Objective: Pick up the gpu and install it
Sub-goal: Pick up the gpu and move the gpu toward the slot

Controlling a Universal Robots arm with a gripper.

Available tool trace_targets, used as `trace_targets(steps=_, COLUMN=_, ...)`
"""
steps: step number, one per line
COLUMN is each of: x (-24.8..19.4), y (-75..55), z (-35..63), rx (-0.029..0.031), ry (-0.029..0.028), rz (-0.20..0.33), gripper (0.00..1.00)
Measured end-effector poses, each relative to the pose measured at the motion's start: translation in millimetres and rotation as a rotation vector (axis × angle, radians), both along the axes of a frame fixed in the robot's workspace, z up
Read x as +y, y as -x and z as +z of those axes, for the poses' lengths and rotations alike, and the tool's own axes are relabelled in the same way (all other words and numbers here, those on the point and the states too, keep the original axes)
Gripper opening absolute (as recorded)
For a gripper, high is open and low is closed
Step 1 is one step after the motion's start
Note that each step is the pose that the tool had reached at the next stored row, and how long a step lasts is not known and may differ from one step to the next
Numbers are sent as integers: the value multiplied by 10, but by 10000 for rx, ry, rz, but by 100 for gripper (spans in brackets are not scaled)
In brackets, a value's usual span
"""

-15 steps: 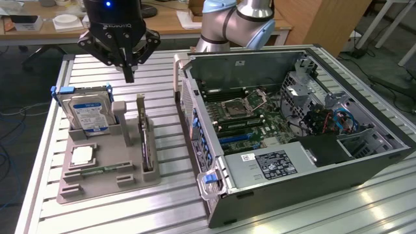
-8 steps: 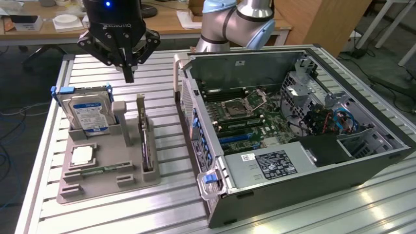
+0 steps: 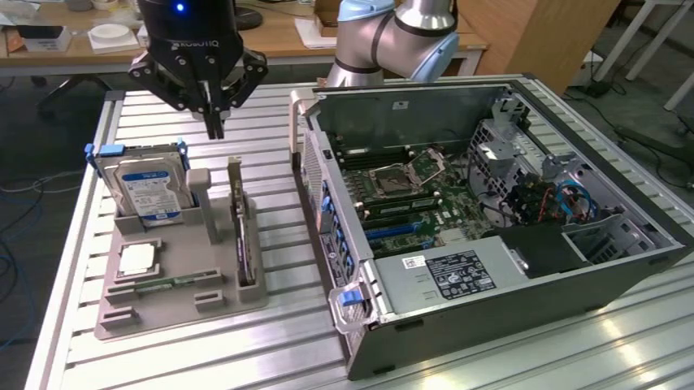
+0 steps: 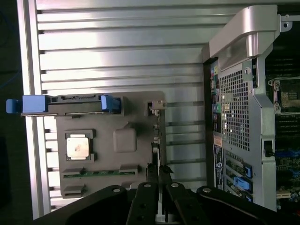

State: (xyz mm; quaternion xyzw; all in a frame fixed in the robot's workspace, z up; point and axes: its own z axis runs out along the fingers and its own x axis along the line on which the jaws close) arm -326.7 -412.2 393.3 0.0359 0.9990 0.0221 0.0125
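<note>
I have the gripper (image 3: 217, 130) hanging over the slatted metal bench (image 3: 271, 341), above the far end of the grey holder tray (image 3: 174, 313). Its fingers (image 4: 151, 176) are clenched together with nothing between them.

The gpu (image 3: 240, 227) stands on edge in a slot along the tray's side nearest the computer case (image 3: 521, 292), and from here it reads as a thin dark strip. In the wrist view the fingertips sit roughly in line with that strip (image 4: 155, 147), above it and not touching.

Things crowd close around the card. A grey upright post (image 3: 201, 191) of the tray rises just beside it on the exterior view's left. Beyond the post stands the hard drive (image 3: 146, 191) in its blue-tabbed carrier, upright and taller than the card. A processor chip (image 3: 139, 258) lies flat in its own recess, with a green memory stick (image 3: 162, 284) lying lower on the tray.

On the exterior view's right, a strip of bare bench separates the tray from the case, which lies open with its motherboard (image 3: 407, 195) exposed. The case's perforated wall and grey handle (image 4: 239, 35) rise near the card's side.
</note>
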Motion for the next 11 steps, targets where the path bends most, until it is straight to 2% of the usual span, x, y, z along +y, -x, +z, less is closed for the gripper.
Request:
trace_targets(steps=1, x=-5, y=0, z=0, rx=1, ry=0, rz=2, gripper=17)
trace_targets(steps=2, x=-11, y=0, z=0, rx=0, ry=0, rz=6, gripper=17)
trace_targets(steps=5, x=-26, y=0, z=0, rx=1, ry=1, rz=38, gripper=35)
trace_targets(steps=6, x=-30, y=0, z=0, rx=0, ry=1, rz=48, gripper=35)
trace_targets(steps=8, x=-38, y=0, z=0, rx=0, ry=0, rz=68, gripper=47)
trace_targets(steps=11, x=-55, y=0, z=0, rx=1, ry=0, rz=98, gripper=53)
